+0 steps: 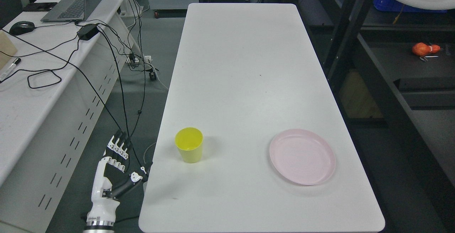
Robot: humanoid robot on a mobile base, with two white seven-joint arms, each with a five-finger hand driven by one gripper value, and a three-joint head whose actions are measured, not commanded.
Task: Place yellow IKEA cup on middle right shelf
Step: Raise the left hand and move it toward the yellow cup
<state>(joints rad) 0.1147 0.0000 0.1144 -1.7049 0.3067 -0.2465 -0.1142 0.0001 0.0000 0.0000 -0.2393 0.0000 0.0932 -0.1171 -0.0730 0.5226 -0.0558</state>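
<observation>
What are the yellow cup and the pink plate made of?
The yellow cup looks like plastic: solid, even colour, thin rim, a soft matte sheen. The pink plate looks like the same kind of matte plastic, smooth with a thin raised rim. Neither looks like glass; I can't be fully sure from sight alone.

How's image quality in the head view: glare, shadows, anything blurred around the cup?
Head view: even overhead light, no hard glare on the white table. The yellow cup is sharp, with only a faint soft shadow to its right; the pink plate is likewise crisp. The dark shelf unit on the right is underexposed, with little detail. The left hand is in focus, fingers spread, beside the table's edge.
</observation>
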